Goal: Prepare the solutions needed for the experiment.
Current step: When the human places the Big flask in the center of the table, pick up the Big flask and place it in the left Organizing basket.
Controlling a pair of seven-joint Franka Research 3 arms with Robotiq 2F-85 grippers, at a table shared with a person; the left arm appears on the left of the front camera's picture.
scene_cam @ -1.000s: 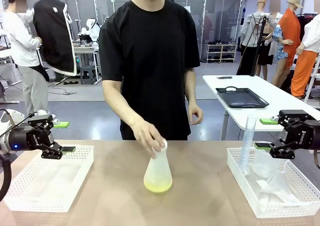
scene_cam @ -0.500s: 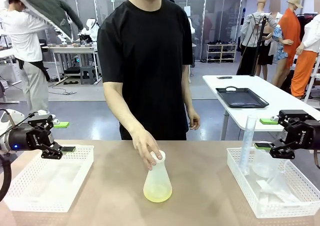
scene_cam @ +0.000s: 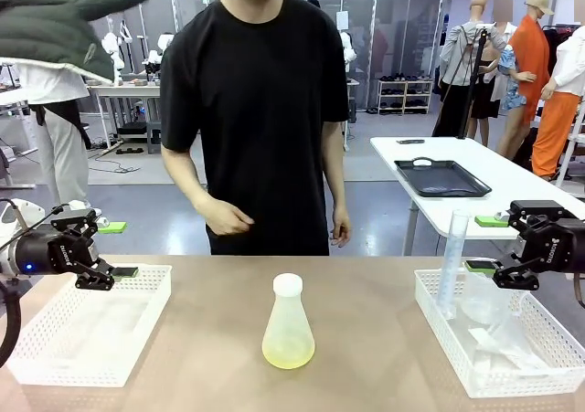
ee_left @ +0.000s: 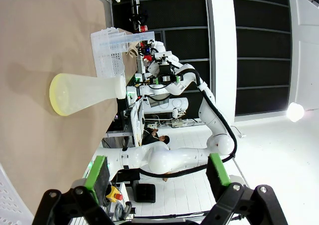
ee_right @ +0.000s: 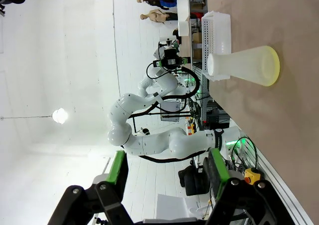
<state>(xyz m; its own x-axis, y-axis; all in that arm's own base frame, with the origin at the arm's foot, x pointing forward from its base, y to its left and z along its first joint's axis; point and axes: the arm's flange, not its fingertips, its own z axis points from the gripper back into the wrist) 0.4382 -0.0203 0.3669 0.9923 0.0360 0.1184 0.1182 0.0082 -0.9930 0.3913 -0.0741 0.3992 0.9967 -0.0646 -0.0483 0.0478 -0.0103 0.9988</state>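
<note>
A frosted conical flask (scene_cam: 288, 319) with a white cap (scene_cam: 288, 285) stands upright at the middle of the table, with nobody touching it. A shallow layer of pale yellow-green solution (scene_cam: 288, 353) lies in its bottom. The person's hands (scene_cam: 227, 218) hang back past the far edge. My left gripper (scene_cam: 117, 249) hovers open over the left basket, nothing between its fingers. My right gripper (scene_cam: 484, 244) hovers open over the right basket, also empty. The left wrist view shows the flask (ee_left: 87, 91) beyond the open left gripper (ee_left: 157, 171). The right wrist view shows the flask (ee_right: 241, 65) beyond the open right gripper (ee_right: 167, 171).
A white mesh basket (scene_cam: 55, 362) sits at the left. A second basket (scene_cam: 439, 325) at the right holds a tall clear cylinder (scene_cam: 452, 261) and clear glassware in plastic. A black tray (scene_cam: 441, 176) lies on a white table behind.
The person's hand has let go of the flask's cap and drawn back to the body. The flask stands alone. Both grippers have stayed still.
</note>
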